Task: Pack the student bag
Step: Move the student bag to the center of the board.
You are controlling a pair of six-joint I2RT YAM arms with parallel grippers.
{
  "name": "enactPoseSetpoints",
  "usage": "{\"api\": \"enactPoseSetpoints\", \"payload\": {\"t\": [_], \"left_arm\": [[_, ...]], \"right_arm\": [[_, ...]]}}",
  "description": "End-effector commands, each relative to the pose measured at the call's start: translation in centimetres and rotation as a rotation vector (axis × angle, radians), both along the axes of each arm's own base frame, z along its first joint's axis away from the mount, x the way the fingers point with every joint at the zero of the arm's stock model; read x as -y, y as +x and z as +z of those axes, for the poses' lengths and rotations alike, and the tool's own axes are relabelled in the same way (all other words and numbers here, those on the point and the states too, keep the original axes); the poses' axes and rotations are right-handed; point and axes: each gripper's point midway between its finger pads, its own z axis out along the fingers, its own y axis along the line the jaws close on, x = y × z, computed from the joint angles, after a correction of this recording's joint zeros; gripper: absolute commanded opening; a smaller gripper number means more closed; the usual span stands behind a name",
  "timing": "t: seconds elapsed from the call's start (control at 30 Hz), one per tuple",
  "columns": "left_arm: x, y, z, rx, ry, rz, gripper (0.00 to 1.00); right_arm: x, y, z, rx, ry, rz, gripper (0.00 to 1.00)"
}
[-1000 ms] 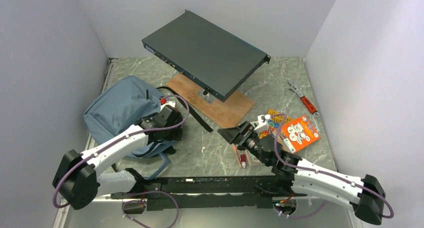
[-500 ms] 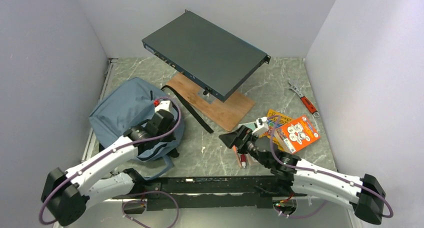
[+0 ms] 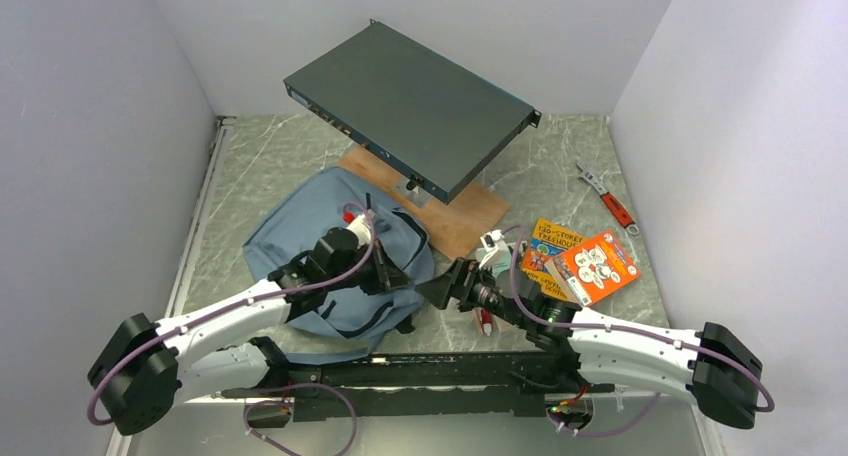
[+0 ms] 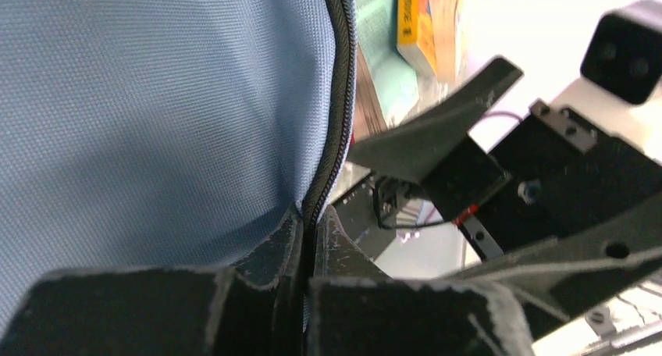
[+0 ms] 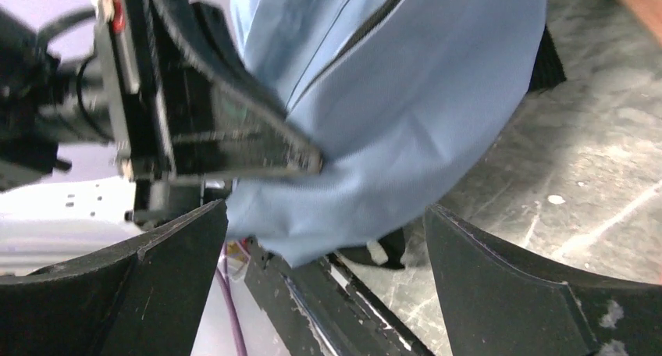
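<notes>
Your left gripper [image 4: 311, 229] is pinched tight on the zipper edge of the bag [image 3: 330, 241], which lies in the middle, close to the front. Your right gripper [image 3: 438, 289] is wide open just beside it. The books [image 3: 585, 261] lie outside, so packing has hardly begun.

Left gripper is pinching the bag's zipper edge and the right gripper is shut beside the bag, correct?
Not quite. The right gripper is open, jaws wide apart, as the right wrist view shows. The left gripper does pinch the zipper edge of the bag.
</notes>
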Motion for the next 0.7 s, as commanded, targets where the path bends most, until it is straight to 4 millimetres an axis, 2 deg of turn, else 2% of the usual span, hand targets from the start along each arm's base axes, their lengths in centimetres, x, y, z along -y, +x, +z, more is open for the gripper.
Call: {"api": "enactPoseSetpoints", "payload": {"t": [0.0, 0.13, 0.27, 0.4, 0.43, 0.47, 0.6, 0.67], "left_arm": [[3.4, -2.2, 3.7, 0.035, -0.158, -0.133, 0.00], [2.9, -3.6, 1.4, 0.034, -0.066, -0.158, 0.00], [2.0, -4.6, 0.2, 0.058, -0.003, -0.192, 0.00], [1.3, -5.5, -0.7, 0.084, 0.060, -0.220, 0.00], [1.1, -5.6, -0.7, 0.093, 0.073, -0.223, 0.06], [0.9, -5.6, -0.6, 0.107, 0.080, -0.223, 0.18], [-0.4, -5.0, 0.8, 0.204, 0.101, -0.195, 0.82], [-1.7, -3.7, 2.1, 0.270, 0.151, -0.129, 0.98]], "right_arm": [[1.3, 2.0, 0.6, -0.073, 0.054, -0.161, 0.99], [2.1, 3.7, 0.6, -0.123, 0.032, -0.222, 0.96], [2.4, 5.7, 0.1, -0.169, 0.064, -0.187, 0.82], [0.9, 6.9, 0.3, -0.121, 0.030, -0.123, 0.80], [0.6, 7.2, 0.0, -0.116, 0.013, -0.115, 0.81], [0.4, 7.5, -0.5, -0.115, -0.008, -0.112, 0.81], [-0.1, 8.2, -2.7, -0.106, -0.062, -0.104, 0.82], [-0.4, 8.0, -3.3, -0.103, -0.055, -0.086, 0.79]]}}
